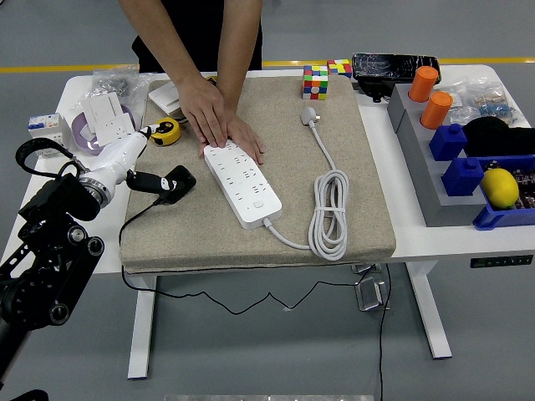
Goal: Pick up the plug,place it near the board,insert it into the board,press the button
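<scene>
The left arm (50, 242) comes in from the lower left, and its white hand (117, 163) has the fingers open. The person's two hands (219, 121) lie flat, one over the other.

And here we are in what looks like a robotics lab or test workshop: a smooth grey industrial floor (468, 33) crossed by a yellow marking line (67, 68), a white height-adjustable metal-legged table (418, 244) topped with a beige fabric pad (368, 167), loose black cables (251, 305) trailing beneath, grey and blue plastic parts bins (447, 180) at the right, bagged components (113, 82) and multicoloured puzzle cubes (315, 82) along the far edge.
</scene>
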Robot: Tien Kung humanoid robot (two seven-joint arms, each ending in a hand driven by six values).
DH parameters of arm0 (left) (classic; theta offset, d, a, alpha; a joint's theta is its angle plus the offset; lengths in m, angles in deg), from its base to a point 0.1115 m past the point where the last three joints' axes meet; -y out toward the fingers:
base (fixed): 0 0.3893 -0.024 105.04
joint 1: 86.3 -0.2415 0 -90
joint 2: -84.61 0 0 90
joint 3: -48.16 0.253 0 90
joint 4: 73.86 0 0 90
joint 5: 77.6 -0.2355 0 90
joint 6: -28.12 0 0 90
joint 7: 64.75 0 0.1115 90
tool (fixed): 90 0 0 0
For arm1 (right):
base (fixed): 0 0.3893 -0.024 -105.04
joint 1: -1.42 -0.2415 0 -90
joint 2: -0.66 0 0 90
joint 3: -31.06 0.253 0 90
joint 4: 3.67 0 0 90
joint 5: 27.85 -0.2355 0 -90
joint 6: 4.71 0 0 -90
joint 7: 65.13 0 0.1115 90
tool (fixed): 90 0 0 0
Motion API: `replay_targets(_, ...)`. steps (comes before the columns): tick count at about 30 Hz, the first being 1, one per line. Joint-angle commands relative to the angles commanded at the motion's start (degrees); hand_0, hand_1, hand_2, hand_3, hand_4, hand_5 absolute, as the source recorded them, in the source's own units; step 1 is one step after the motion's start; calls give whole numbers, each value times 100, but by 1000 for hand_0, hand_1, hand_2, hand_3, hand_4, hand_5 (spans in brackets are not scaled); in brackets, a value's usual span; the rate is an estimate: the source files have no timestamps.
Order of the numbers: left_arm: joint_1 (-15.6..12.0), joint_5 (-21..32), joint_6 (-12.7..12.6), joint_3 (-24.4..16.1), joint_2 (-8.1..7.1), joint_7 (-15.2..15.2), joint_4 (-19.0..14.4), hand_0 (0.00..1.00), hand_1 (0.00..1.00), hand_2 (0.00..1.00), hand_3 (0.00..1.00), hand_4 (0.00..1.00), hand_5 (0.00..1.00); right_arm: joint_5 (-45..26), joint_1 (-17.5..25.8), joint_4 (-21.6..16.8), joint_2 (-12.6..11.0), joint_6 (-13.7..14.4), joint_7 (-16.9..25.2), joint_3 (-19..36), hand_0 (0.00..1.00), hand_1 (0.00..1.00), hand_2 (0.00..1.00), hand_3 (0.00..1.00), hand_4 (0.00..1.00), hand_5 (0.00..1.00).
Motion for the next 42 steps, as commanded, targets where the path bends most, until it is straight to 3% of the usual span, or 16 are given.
replay_targets(2,39,91,-79,51,12,-1,125,894,962,941,993,998,175,4,-5,-1,-1,1,1,3,956,907,840,846,998,898)
replay_targets(3,59,201,-122,76,23,-4,201,879,928,848,852,998,240,8,-8,-3,-2,2,2,7,955,907,839,846,998,904)
replay_targets(8,159,878,-190,165,89,5,583,879,928,848,852,998,240,17,-14,-5,-10,12,-4,0,955,907,839,846,998,904)
replay_targets(9,169,967,-192,180,97,3,620,863,870,808,815,998,321,16,-11,-4,-12,15,-7,-4,954,904,838,846,998,907)
replay_targets(15,211,1453,-107,220,156,-3,789,854,874,802,828,998,339,-2,0,7,-18,21,-12,-29,953,905,837,844,998,916)
replay_targets(26,443,1219,-448,276,282,-106,1364,852,875,803,812,998,368,-13,-9,5,-28,16,-1,-25,953,904,836,844,998,917)
replay_targets(28,484,1027,-531,287,294,-125,1439,839,848,756,759,998,356,-24,-7,8,-30,15,0,-26,952,904,835,844,998,920)
replay_targets(33,539,401,-672,341,305,-154,1534,839,848,756,759,998,356,-31,-12,13,-31,10,-1,-15,952,904,835,844,998,920)
replay_targets(34,543,362,-690,349,307,-161,1546,803,769,625,646,998,311,-34,-13,14,-30,10,-1,-14,952,903,835,843,998,921)
replay_targets(39,569,330,-740,406,334,-182,1657,803,769,625,646,998,311,-26,-19,11,-30,14,-3,0,952,903,835,843,998,921)
replay_targets(40,571,331,-747,408,340,-184,1675,752,719,559,569,998,299,-26,-20,10,-30,15,-2,3,952,903,835,842,998,925)
replay_targets(42,574,320,-758,410,349,-187,1704,752,719,559,569,998,299,-25,-21,10,-29,15,-2,4,952,903,835,842,998,925)
